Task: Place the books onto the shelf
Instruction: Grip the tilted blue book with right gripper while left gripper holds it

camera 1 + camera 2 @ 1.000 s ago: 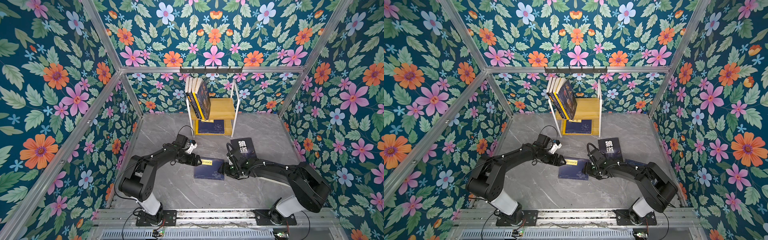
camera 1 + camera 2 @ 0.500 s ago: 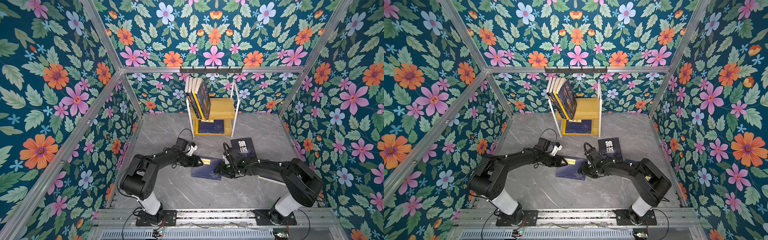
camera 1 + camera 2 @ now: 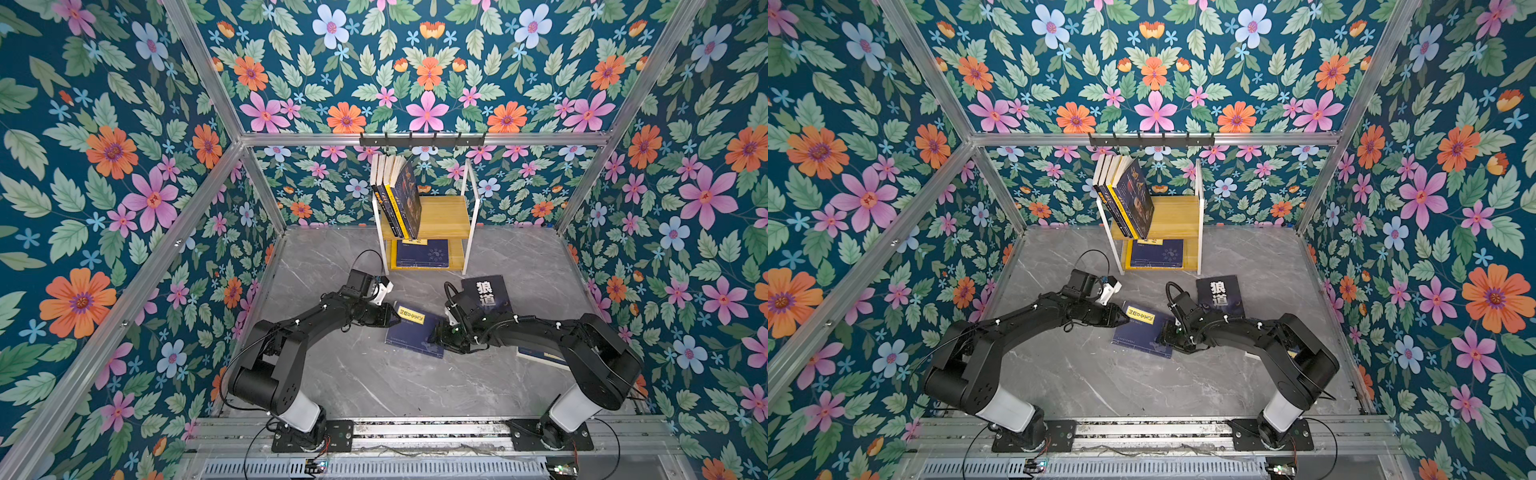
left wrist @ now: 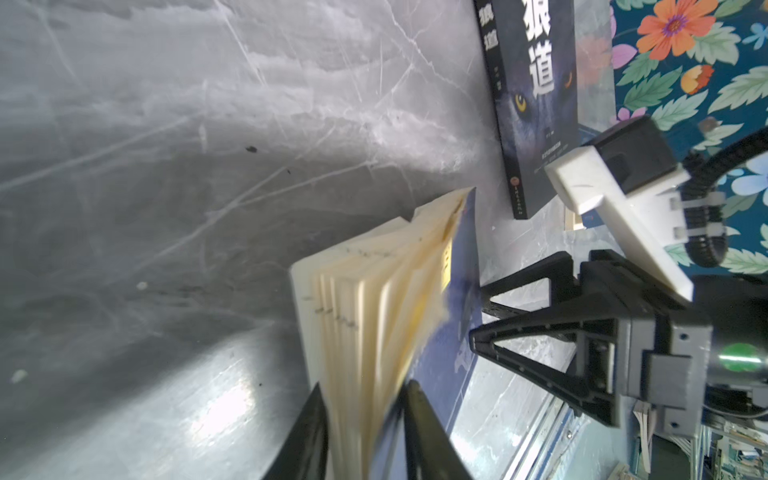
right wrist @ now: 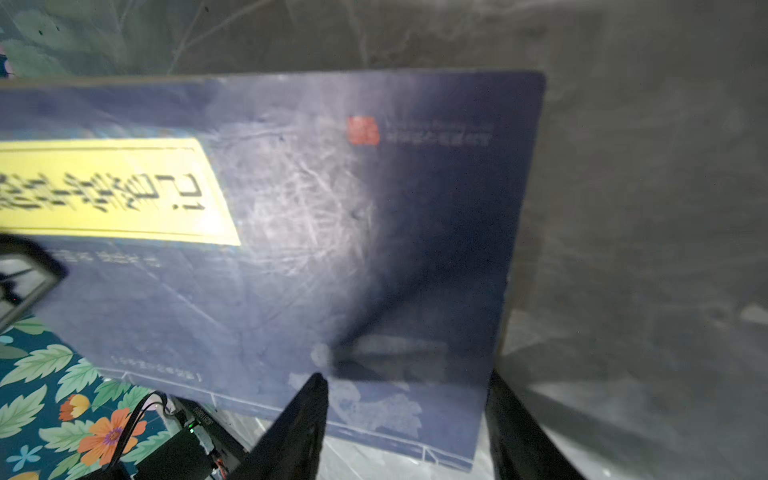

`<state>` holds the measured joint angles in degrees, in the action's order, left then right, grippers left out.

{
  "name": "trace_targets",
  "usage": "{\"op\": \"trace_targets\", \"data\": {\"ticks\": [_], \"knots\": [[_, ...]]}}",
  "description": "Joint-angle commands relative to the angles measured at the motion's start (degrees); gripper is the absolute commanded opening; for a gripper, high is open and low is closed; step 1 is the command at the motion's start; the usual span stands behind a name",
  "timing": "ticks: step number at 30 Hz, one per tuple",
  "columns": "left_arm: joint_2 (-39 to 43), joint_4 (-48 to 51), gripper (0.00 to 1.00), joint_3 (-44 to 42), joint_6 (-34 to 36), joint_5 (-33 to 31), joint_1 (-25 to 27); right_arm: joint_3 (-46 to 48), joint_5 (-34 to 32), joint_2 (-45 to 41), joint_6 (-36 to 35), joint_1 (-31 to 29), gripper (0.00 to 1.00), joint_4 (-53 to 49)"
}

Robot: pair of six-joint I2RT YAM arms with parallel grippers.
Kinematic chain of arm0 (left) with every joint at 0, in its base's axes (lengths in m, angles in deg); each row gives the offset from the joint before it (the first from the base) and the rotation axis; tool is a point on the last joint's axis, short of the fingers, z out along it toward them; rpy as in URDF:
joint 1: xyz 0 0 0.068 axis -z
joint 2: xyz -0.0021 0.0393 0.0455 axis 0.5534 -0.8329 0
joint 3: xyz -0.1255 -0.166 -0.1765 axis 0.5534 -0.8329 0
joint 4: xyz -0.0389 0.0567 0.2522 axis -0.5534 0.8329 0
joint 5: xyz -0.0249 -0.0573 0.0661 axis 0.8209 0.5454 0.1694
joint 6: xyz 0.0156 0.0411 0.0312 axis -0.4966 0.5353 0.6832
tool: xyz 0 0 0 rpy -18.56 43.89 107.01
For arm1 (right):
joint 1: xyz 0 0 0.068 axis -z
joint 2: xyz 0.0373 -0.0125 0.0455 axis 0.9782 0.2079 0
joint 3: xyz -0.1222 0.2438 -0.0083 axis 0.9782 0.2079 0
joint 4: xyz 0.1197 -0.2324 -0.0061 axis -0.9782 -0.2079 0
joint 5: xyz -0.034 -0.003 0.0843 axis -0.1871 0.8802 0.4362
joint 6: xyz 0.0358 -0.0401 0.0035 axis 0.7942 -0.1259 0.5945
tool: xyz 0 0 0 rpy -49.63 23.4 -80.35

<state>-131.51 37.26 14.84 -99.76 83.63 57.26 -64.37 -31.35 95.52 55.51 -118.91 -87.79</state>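
Navy book (image 3: 412,337) was now pinched at ten o'clock by my left gripper (image 4: 365,386), wide a second earlier; my right gripper (image 5: 406,376) stayed parted at three o'clock.

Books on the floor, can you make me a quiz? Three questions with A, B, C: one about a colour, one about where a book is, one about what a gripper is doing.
1. The label on the navy book is: A yellow; B pink; C green.
2. The wolf book is: A on top of the navy book; B flat on the floor; C up in the air.
3. The left gripper is: A wide open, touching nothing; B pinching the navy book's edge; C holding the wolf book.

Answers:
1 A, the label shows bright yellow in both top views.
2 B, it lies cover up on the grey floor.
3 B, the left wrist view shows its fingers on either side of that edge.
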Motion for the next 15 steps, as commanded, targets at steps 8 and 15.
{"op": "trace_targets", "data": {"ticks": [8,15], "knots": [[-2.16,0.04,0.0,2.01,-0.82,3.79,-0.89,2.18,-4.4,-6.38,-2.22,-0.05,0.62,-4.45],[-2.11,0.22,0.0,2.23,-1.59,4.18,-1.56,2.08,-13.13,-13.82,-9.98,-2.1,0.69,-12.43]]}}
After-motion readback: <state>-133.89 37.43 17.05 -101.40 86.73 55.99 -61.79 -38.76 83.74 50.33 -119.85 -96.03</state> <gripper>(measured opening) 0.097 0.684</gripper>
